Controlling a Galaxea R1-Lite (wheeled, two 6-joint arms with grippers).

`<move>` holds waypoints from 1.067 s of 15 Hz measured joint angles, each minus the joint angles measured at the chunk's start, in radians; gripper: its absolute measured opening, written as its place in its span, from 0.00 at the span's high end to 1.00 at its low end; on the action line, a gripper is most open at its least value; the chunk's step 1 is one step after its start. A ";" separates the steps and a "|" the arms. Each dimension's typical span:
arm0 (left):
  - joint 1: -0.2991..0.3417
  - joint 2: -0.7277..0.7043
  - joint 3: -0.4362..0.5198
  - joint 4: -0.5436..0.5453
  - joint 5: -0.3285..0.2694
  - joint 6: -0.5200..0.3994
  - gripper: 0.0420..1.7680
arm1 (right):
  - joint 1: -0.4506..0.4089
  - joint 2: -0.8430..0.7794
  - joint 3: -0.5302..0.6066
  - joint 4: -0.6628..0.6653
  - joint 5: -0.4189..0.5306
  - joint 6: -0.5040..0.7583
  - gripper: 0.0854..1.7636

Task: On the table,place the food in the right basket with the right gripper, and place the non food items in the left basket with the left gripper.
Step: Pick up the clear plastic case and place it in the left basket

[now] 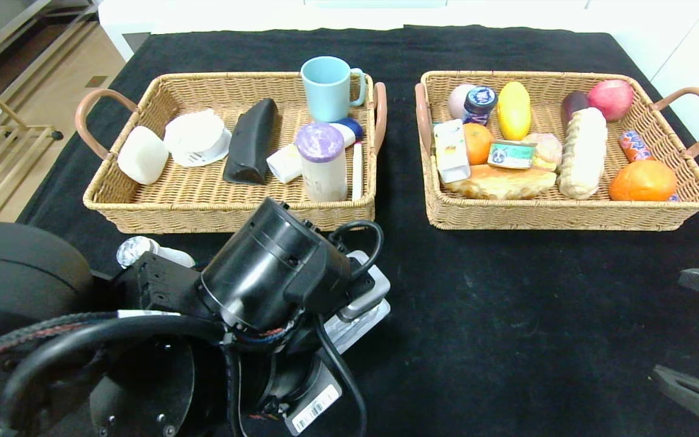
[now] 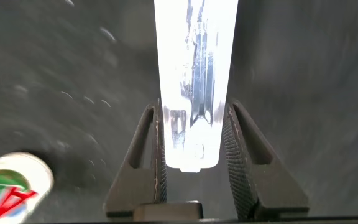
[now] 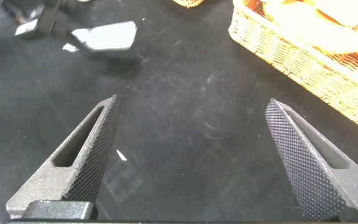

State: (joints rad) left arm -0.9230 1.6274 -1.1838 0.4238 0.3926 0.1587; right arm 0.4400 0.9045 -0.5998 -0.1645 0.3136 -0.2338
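Observation:
My left gripper (image 2: 194,134) is low over the table in front of the left basket (image 1: 143,212), its arm filling the head view's lower left. It is shut on the end of a clear plastic package (image 2: 194,74), which also shows under the arm in the head view (image 1: 364,303). A small white bottle (image 1: 137,250) lies on the cloth beside the left arm and shows in the left wrist view (image 2: 8,190). My right gripper (image 3: 191,102) is open and empty above bare cloth at the head view's lower right (image 1: 698,337).
The left basket holds a blue mug (image 1: 327,88), a black case (image 1: 252,141), a purple-lidded cup (image 1: 322,161) and white items. The right basket (image 1: 568,215) holds fruit, bread (image 1: 583,152) and packaged food. Black cloth covers the table.

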 joint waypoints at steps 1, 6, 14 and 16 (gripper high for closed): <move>0.005 -0.010 -0.006 -0.033 -0.003 -0.003 0.67 | 0.000 0.000 0.001 0.000 0.000 0.001 0.03; 0.045 -0.041 -0.032 -0.098 0.004 -0.008 0.67 | 0.000 0.006 0.001 0.000 0.000 0.002 0.03; 0.140 -0.069 -0.172 -0.142 0.009 -0.024 0.67 | -0.002 0.030 0.004 0.000 -0.001 0.003 0.03; 0.175 -0.071 -0.214 -0.145 0.009 -0.025 0.67 | -0.002 0.032 0.005 0.000 -0.001 0.002 0.03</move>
State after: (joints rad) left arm -0.7479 1.5568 -1.3983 0.2789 0.4015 0.1340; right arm 0.4383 0.9362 -0.5951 -0.1645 0.3126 -0.2317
